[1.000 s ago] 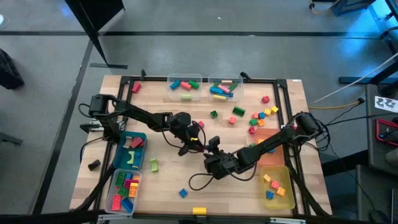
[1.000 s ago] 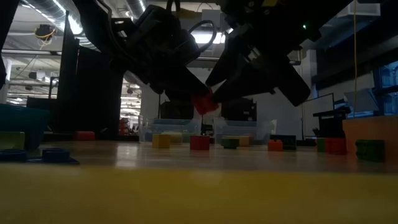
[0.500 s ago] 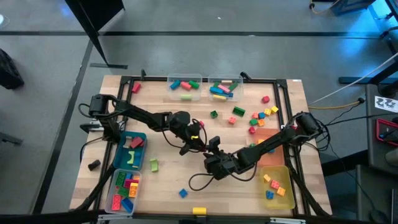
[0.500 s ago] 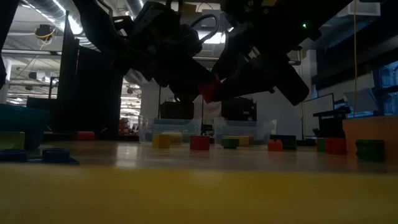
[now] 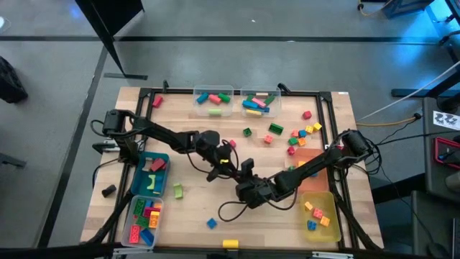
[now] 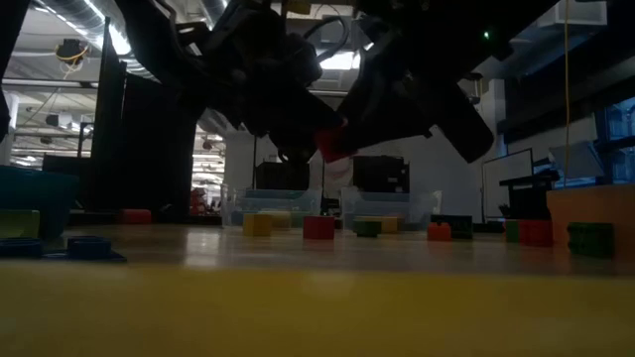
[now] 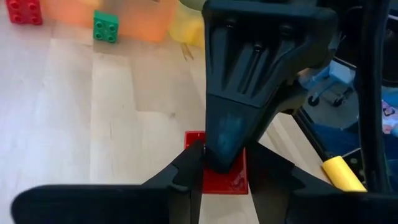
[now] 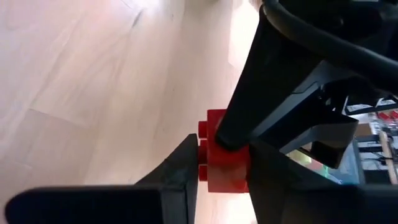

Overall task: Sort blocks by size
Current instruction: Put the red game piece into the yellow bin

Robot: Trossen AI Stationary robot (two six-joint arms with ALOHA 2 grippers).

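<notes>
**Two tools on one red block above mid-counter**

Both arms meet over the middle of the counter (image 5: 194, 208). The left tool (image 5: 228, 161) reaches in from the left side; the right tool (image 5: 246, 170) comes from the right and points back toward it. Between them sits one red block (image 6: 330, 145), raised clear of the wood in the low view.

Left tool: fingers narrowed on the red block (image 7: 217, 175), one to each side, in the left wrist view. Right tool: fingers likewise drawn in on the same red block (image 8: 222, 158), studs facing sideways, in the right wrist view. Each wrist view shows the other arm's finger pressed on the block from the far side. From these angles I cannot say for certain which tool bears the weight; both appear to have contact.

Remaining blocks (image 5: 300, 136) lie loose in a scatter toward the far right of the counter, with single pieces near the front edge. Two clear bins (image 5: 215, 108) at the far edge hold longer bars. A blue bin (image 5: 164, 160) and a clear bin (image 5: 134, 210) at the left front hold mixed pieces. A yellow bin (image 5: 332, 216) at the right front holds a few small ones, with an orange bin (image 5: 310, 157) just beyond it.
</notes>
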